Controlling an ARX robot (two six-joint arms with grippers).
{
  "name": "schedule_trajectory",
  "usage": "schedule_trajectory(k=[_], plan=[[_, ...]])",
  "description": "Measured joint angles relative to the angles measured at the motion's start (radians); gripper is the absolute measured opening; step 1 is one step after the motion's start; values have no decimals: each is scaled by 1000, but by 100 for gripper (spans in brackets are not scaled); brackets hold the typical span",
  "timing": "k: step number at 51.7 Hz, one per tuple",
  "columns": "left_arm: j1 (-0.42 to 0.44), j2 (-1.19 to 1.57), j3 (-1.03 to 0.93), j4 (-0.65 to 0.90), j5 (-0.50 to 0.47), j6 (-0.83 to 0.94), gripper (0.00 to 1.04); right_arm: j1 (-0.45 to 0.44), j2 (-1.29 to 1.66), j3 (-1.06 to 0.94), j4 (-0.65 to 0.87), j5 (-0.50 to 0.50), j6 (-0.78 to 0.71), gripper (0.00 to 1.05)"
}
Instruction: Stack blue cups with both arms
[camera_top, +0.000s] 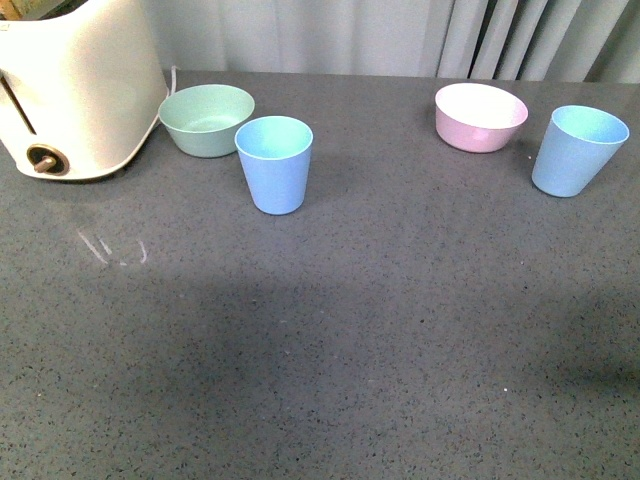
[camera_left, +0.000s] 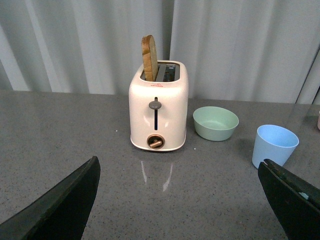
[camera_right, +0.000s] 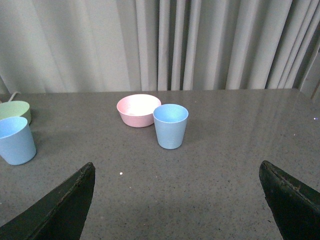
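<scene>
Two light blue cups stand upright and apart on the grey table. The left cup (camera_top: 275, 163) is beside a mint-green bowl (camera_top: 206, 119); it also shows in the left wrist view (camera_left: 274, 145) and in the right wrist view (camera_right: 16, 140). The right cup (camera_top: 578, 150) stands next to a pink bowl (camera_top: 480, 116); it shows in the right wrist view (camera_right: 170, 125) too. Neither arm shows in the front view. My left gripper (camera_left: 180, 200) is open and empty, well short of the left cup. My right gripper (camera_right: 177, 200) is open and empty, short of the right cup.
A cream toaster (camera_top: 70, 90) with a slice of bread (camera_left: 149, 58) in it stands at the far left by the green bowl. Grey curtains (camera_top: 400, 35) hang behind the table's back edge.
</scene>
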Motion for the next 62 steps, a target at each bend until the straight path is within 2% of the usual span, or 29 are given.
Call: schedule_trajectory(k=[32,33,36,38,45,54,62], plan=[[0,5,2,-8,0,-8,96,0,0,0,0,0,0,96],[-2,33,20,-60,-2,-31,96,0,0,0,0,0,0,96],[-25,246,164,-355,-21,-147,96,0,0,0,0,0,0,96],[-39,360,212,-416,-26,-188,96,0,-1,0,0,-1,0,96],[-90,657,319,-293,-35,-204,96,0,-1,0,0,0,0,96],[-122,908,439,-141,-58,-224,96,0,-1,0,0,0,0,96],[-171,1147,575,-68,-43,-292,96,0,-1,0,0,0,0,96]])
